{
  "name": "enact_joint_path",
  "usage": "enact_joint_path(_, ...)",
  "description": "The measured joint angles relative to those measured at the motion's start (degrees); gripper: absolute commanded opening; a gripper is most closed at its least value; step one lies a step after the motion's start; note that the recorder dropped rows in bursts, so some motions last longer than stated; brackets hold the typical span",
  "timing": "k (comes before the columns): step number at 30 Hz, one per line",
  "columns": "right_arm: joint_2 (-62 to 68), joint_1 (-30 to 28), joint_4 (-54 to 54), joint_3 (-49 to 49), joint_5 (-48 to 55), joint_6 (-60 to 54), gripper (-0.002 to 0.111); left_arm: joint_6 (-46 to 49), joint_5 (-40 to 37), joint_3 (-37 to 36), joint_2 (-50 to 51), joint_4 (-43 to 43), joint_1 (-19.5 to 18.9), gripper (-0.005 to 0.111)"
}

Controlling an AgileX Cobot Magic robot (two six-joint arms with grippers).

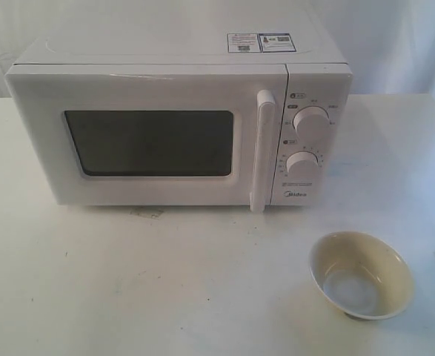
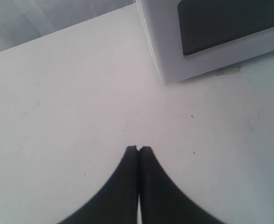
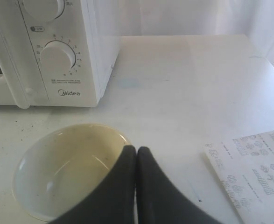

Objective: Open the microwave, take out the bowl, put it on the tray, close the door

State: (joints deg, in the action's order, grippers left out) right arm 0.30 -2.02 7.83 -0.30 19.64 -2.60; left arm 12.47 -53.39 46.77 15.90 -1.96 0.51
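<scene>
- Microwave point(image 1: 165, 133) sits at the back of the white worktop point(image 1: 128, 282), its door point(image 1: 150, 89) shut flush, with the bar handle point(image 1: 261, 152) upright beside the two dials point(image 1: 310, 120).
- The bowl point(image 1: 362, 274) stands mouth up on the worktop, in front of the dial panel and a little to its right, well apart from the oven.
- A printed sheet point(image 3: 253, 163) lies near the bowl.
- The left pincer point(image 2: 138, 148) is pressed together and hangs over bare worktop near the oven's front corner.
- The right pincer point(image 3: 136, 148) is also pressed together with nothing between its tips. It overlaps the bowl's rim in the wrist view, but is well above it and does not touch.
</scene>
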Motion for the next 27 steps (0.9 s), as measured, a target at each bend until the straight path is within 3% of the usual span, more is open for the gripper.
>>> enact_joint_path(18,0.0,0.0,0.0,0.0,0.0,0.12,0.0,0.33,0.48,0.0,0.0,0.1,0.0,0.0)
enact_joint_path(21,0.0,0.0,0.0,0.0,0.0,0.12,0.0,0.56,6.12,-1.48,-0.13,-0.16,0.0,0.0)
enact_joint_path(27,0.0,0.0,0.0,0.0,0.0,0.12,0.0,0.67,29.68,-14.39,-0.24,-3.33,-0.35,0.0)
